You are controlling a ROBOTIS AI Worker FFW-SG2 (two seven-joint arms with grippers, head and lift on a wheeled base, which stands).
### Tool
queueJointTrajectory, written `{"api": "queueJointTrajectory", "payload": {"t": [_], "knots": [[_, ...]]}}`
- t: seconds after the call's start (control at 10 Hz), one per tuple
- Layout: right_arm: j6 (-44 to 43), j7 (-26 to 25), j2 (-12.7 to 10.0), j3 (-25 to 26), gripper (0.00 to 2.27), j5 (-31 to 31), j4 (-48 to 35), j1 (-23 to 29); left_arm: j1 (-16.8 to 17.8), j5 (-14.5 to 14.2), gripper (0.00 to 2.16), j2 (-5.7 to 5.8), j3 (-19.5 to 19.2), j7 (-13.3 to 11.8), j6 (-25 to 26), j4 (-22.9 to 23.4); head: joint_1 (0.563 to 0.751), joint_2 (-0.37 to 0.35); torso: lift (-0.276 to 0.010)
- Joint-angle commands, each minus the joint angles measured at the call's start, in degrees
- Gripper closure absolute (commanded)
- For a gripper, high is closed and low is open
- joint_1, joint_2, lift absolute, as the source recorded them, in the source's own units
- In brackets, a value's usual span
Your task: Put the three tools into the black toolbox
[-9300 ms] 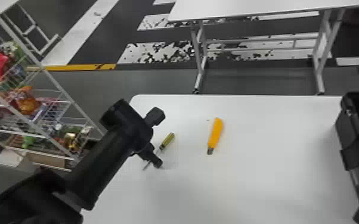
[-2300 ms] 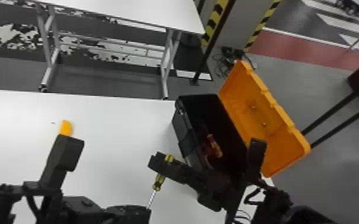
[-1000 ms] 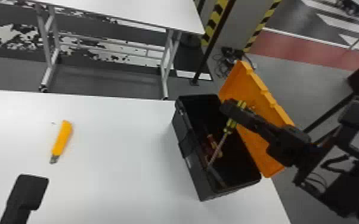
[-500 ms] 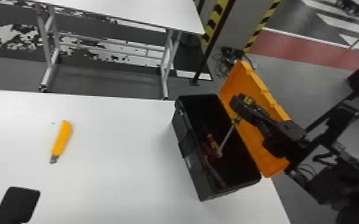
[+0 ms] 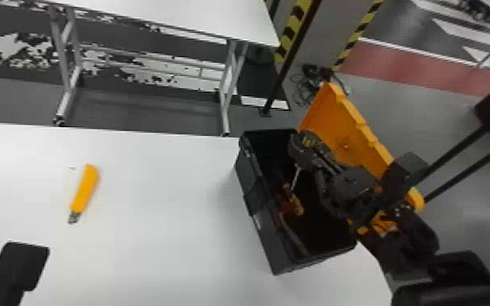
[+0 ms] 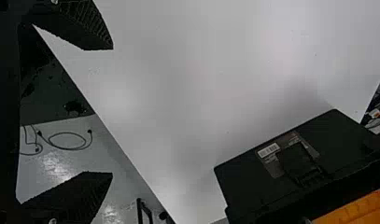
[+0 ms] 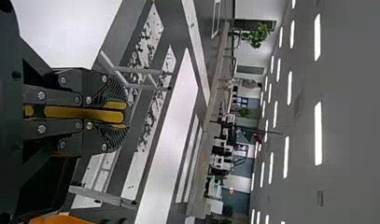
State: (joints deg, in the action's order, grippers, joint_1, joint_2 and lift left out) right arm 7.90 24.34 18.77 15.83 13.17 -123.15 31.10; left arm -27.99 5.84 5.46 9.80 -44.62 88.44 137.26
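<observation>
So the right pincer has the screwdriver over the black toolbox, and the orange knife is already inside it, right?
No, the orange knife isn't inside: the head view shows it lying on the white table. The right pincer does have the screwdriver over the black toolbox.

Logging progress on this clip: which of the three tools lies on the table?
The yellow-orange cutter, flat on the white table. Another tool lies inside the toolbox, and the right gripper holds the screwdriver.
</observation>
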Motion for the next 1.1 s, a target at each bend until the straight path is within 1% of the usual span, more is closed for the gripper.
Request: {"api": "queueJointTrajectory", "payload": {"t": [0.0, 0.1, 0.2, 0.3, 0.4, 0.5, 0.6, 0.7, 0.8, 0.9, 1.0], "knots": [[-1.6, -0.1, 1.0, -1.2, 2.25, -2.4, 1.2, -0.2, 0.7, -0.4, 0.03, 0.08, -0.2, -0.5, 0.1, 0.0, 0.695, -0.350, -0.051], [-2.3, -0.2, 1.6, -1.9, 2.25, -4.1, 1.9, -0.3, 1.1, -1.0, 0.03, 0.08, -1.0, -0.6, 0.3, 0.0, 0.695, -0.350, -0.051], [-3.5, -0.2, 1.9, -2.1, 2.24, -4.6, 3.0, -0.4, 1.3, -1.6, 0.03, 0.08, -1.6, -0.8, 0.3, 0.1, 0.695, -0.350, -0.051], [-5.3, 0.0, 2.0, -2.5, 2.14, -4.6, 4.1, -0.4, 1.3, -2.0, 0.03, 0.08, -2.2, -1.1, 0.5, 0.2, 0.695, -0.350, -0.051], [-7.2, 0.6, 2.2, -2.7, 1.63, -4.5, 5.1, -0.3, 1.3, -2.1, 0.03, 0.08, -2.9, -1.4, 0.3, 0.6, 0.695, -0.350, -0.051], [-7.4, 1.0, 2.2, -2.7, 0.29, -3.9, 5.9, -0.2, 1.3, -2.9, 0.03, 0.08, -3.7, -1.5, 0.5, 1.0, 0.695, -0.350, -0.051], [-7.4, 1.1, 2.2, -2.7, 0.00, -3.0, 6.3, 0.0, 1.3, -3.4, 0.03, 0.08, -4.5, -1.5, 0.5, 1.3, 0.695, -0.350, -0.051], [-6.5, 1.8, 2.1, -2.3, 0.03, 1.0, 6.3, 0.1, 1.3, -3.5, 0.03, 0.08, -5.0, -1.5, 0.3, 1.3, 0.695, -0.350, -0.051], [-4.8, 2.9, 1.4, -1.8, 0.06, 5.3, 6.3, 0.5, 1.4, -3.5, 0.03, 0.08, -5.4, -1.2, 0.1, 1.3, 0.695, -0.350, -0.051], [-0.9, 4.5, 0.2, -1.6, 0.06, 9.1, 6.0, 0.5, 1.4, -4.0, 0.03, -0.18, -6.4, -0.7, -1.8, 1.1, 0.695, -0.350, -0.051], [1.9, 6.0, -1.5, -2.3, 0.06, 11.0, 5.8, 0.5, 1.4, -4.3, 0.03, -0.27, -7.4, 0.4, -5.0, 0.8, 0.695, -0.349, -0.051]]}}
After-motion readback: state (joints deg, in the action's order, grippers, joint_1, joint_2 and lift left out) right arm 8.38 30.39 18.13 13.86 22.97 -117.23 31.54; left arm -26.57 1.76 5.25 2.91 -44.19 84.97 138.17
